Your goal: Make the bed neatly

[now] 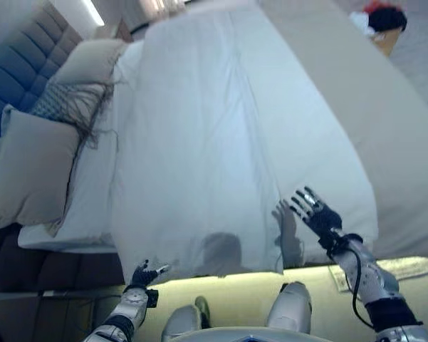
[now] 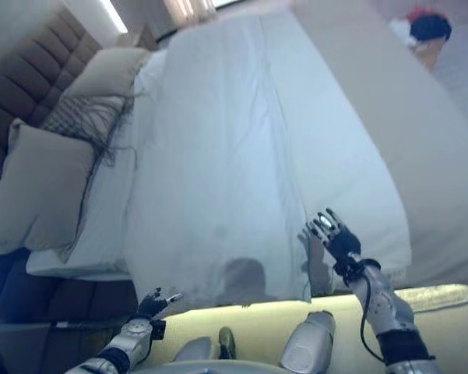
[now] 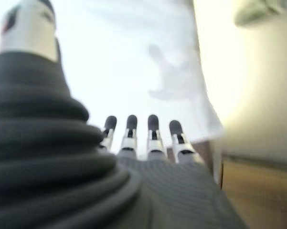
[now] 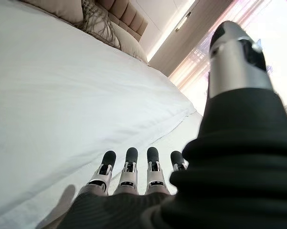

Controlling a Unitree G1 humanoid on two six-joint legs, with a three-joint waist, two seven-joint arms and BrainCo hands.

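A white duvet [image 1: 221, 142] lies spread over the bed, its near edge hanging over the bed's side. Beige pillows [image 1: 28, 167] and a patterned cushion [image 1: 68, 100] with dark fringe lie at the head end on the left. My right hand [image 1: 315, 212] hovers open just above the duvet's near right corner, fingers straight [image 4: 129, 164], holding nothing. Just above the duvet's near edge on the left, my left hand [image 1: 144, 275] is also open with straight fingers [image 3: 153, 131] and nothing in it.
A tufted headboard [image 1: 14, 71] stands on the left. A beige bed cover [image 1: 384, 121] lies along the far right half of the bed. Dark and red items [image 1: 384, 18] sit on a stand at the top right. The pale floor [image 1: 242, 292] runs beside the bed.
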